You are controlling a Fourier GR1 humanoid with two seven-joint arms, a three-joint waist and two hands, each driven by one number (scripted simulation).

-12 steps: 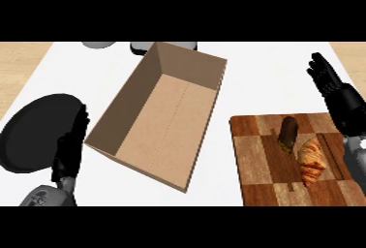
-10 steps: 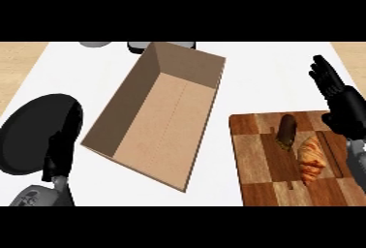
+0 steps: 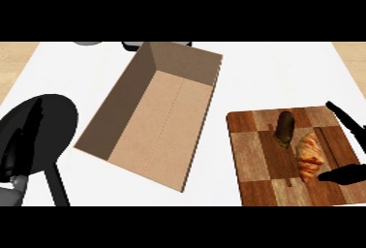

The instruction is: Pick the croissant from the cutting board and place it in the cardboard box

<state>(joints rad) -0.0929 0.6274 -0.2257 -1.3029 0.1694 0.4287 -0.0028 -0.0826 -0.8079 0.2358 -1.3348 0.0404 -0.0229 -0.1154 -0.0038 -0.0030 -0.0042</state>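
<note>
The croissant (image 3: 309,157) lies on the right half of the wooden cutting board (image 3: 253,164), just below a dark, elongated item (image 3: 284,127). My right hand (image 3: 344,174) is open at the board's right edge. Its fingers (image 3: 346,121) stretch above the croissant and its thumb sits just below it, neither curled round it. The open cardboard box (image 3: 157,126) lies tilted in the middle of the counter, left of the board, with nothing inside. At the lower left my left hand (image 3: 22,145) rests open, fingers up, over a black frying pan.
The black round frying pan lies at the left edge. A grey object (image 3: 89,42) and a dark one (image 3: 132,45) peek in behind the box. White counter shows between box and board.
My right hand has come down from the upper right to the board's right edge, beside the croissant. The left hand has drifted left. The croissant and the box have not moved.
</note>
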